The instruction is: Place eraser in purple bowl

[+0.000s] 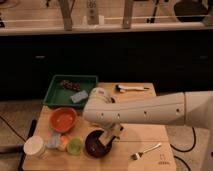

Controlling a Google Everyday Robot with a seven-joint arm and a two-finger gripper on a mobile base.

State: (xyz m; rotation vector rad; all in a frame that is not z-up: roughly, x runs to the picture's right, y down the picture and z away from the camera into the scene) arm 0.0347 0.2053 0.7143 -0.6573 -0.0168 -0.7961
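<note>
The purple bowl [94, 146] stands at the front of the wooden table, right of a small green cup [75, 145]. My white arm reaches in from the right, and the gripper [108, 140] hangs right over the bowl's right half, a little above its rim. I cannot make out the eraser; the gripper's tip hides part of the bowl's inside and whatever it may hold. A dark brown mottled object [69, 85] lies in the green tray; I cannot tell what it is.
The green tray [54, 97] at the back left also holds a pale grey-blue block [79, 96]. An orange bowl [63, 119] and a white cup [34, 147] stand at the left. A fork [146, 150] lies front right, a utensil [131, 88] at the back.
</note>
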